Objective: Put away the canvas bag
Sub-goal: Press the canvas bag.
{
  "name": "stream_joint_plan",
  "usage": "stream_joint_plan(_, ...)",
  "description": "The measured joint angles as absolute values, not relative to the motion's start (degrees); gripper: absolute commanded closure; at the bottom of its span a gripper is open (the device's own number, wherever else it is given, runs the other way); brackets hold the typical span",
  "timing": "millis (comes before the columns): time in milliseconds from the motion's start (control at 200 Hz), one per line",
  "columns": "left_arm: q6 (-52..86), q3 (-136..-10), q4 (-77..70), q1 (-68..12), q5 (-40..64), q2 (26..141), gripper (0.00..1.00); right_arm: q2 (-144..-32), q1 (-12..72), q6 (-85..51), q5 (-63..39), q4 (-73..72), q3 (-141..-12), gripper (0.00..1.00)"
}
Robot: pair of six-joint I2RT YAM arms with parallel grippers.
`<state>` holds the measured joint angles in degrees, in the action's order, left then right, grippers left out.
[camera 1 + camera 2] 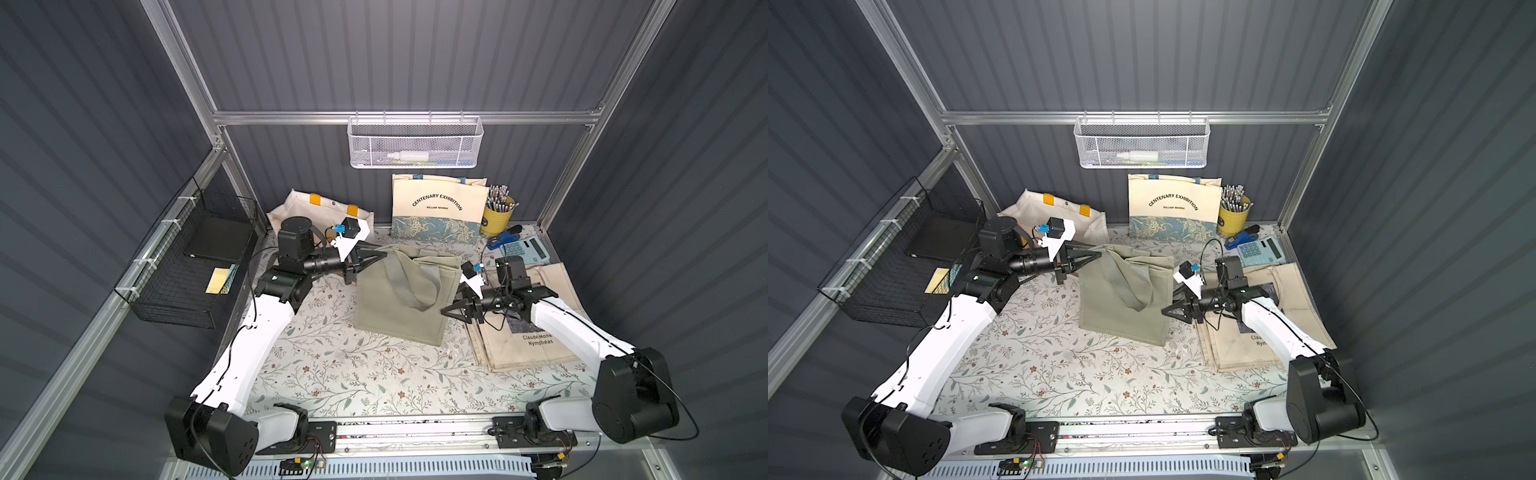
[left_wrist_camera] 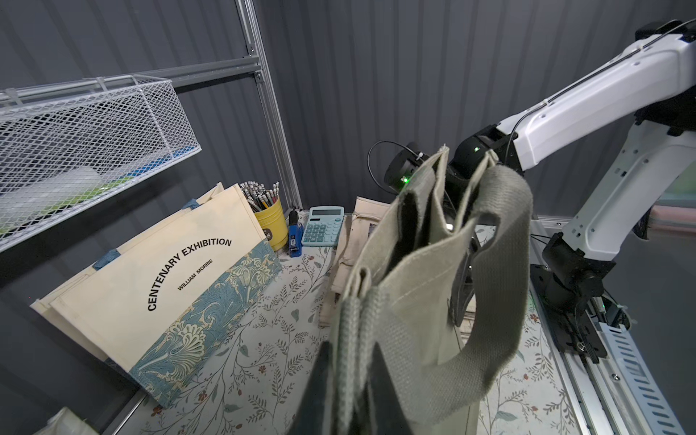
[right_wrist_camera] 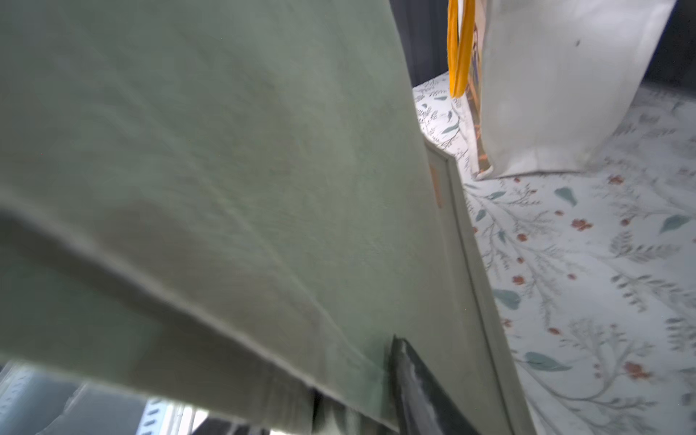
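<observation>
The olive-green canvas bag (image 1: pixel 399 303) (image 1: pixel 1121 303) stands upright in the middle of the floral table, its handles drooping over its front. My left gripper (image 1: pixel 384 251) (image 1: pixel 1100 251) is shut on the bag's top rim and handle webbing at its far left corner; the left wrist view shows the webbing (image 2: pixel 352 339) pinched between the two dark fingers. My right gripper (image 1: pixel 451 301) (image 1: pixel 1170 301) stands open against the bag's right side edge. In the right wrist view the green cloth (image 3: pixel 226 150) fills most of the frame, one finger (image 3: pixel 410 380) lies on it, and the other is mostly hidden.
A cream "Centenary Exhibition" bag (image 1: pixel 438 208) and a white bag with yellow tabs (image 1: pixel 320 210) lean on the back wall. Flat cream bags (image 1: pixel 523 349) lie under the right arm. Pencil cup (image 1: pixel 496 218), stapler (image 1: pixel 503 237), calculator (image 1: pixel 525 249), white mesh basket (image 1: pixel 415 143), black wire basket (image 1: pixel 187 266).
</observation>
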<state>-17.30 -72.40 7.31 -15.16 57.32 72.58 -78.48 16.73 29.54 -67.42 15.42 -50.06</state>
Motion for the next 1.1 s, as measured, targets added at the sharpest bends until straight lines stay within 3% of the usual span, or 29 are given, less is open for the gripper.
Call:
stream_joint_plan(145, -16.1, -72.4, 5.6, -15.2, 57.8, 72.9, 1.0, -79.8, 18.6, 28.9, -66.5, 14.8, -49.9, 0.4)
stream_joint_plan(210, -15.3, -72.4, 4.6, -15.2, 57.9, 72.9, 1.0, -80.3, 19.6, 28.4, -65.6, 14.4, -49.9, 0.23)
stream_joint_plan(250, -14.7, -72.4, 3.9, -15.1, 58.0, 72.9, 1.0, -80.6, 20.1, 27.9, -64.9, 14.3, -49.8, 0.2)
stream_joint_plan(290, -14.0, -72.4, 3.0, -14.9, 58.1, 72.9, 1.0, -80.8, 20.7, 26.9, -63.7, 14.1, -49.9, 0.11)
stream_joint_plan(370, -12.9, -72.8, 1.8, -14.9, 58.5, 73.0, 1.0, -80.8, 21.6, 25.7, -61.1, 12.8, -49.8, 0.09)
stream_joint_plan(430, -12.5, -73.2, 1.0, -14.8, 59.0, 73.2, 1.0, -80.2, 22.0, 23.9, -59.0, 10.1, -48.9, 0.02)
stream_joint_plan(966, -8.4, -74.9, -0.8, -14.5, 61.5, 74.2, 1.0, -75.9, 25.3, 15.0, -45.9, -8.6, -42.4, 0.02)
stream_joint_plan(1101, -6.6, -75.4, -2.1, -14.5, 62.3, 74.5, 1.0, -77.3, 25.3, 15.5, -45.2, -9.8, -42.4, 0.17)
